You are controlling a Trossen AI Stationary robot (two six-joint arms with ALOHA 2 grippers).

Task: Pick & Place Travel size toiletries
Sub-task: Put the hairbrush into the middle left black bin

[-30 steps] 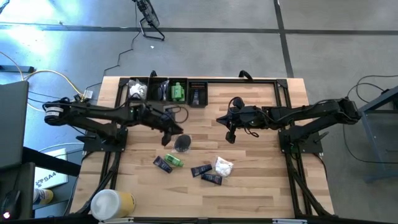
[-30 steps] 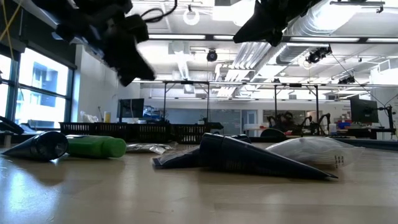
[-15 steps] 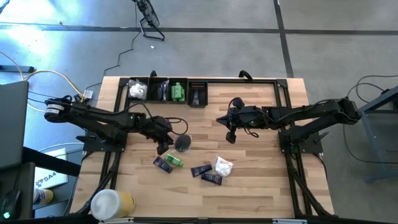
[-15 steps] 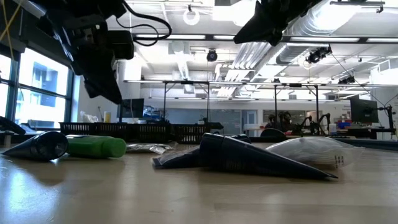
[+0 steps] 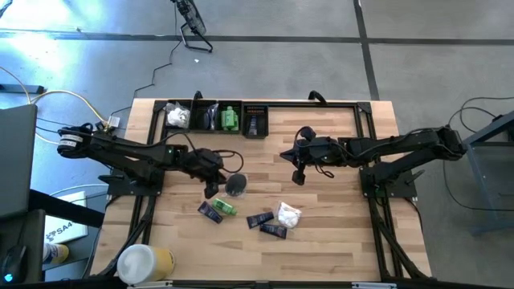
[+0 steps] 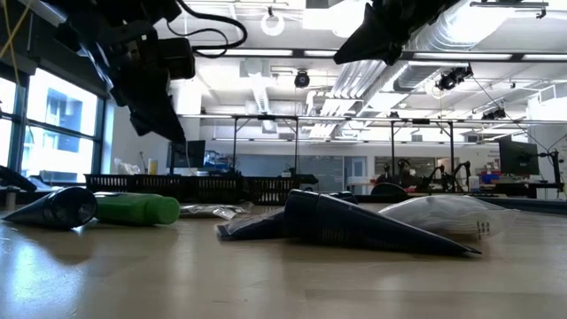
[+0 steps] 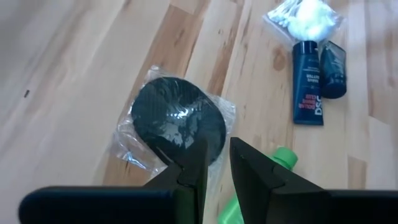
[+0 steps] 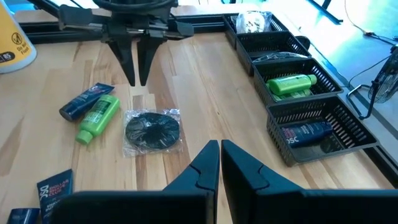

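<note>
Left gripper [image 5: 210,193], fingers nearly closed and empty, hovered just beside the bagged round black disc [image 5: 235,185], nearer than the right gripper [image 5: 299,178], also closed and empty, well apart over bare table [image 5: 337,217]; one readable label was "DSC" on a dark tube [image 7: 307,83].

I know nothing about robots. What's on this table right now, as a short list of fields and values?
Left gripper: fingers nearly together, hanging over the table beside the wrapped black disc
Right gripper: nearly closed, empty, waiting mid-table
Loose near disc: green bottle touching a dark tube
Loose further right: two dark tubes, white packet
Bins at far edge: white packet, green bottle, dark tube already inside
Corner: large white-and-yellow cylinder
</note>
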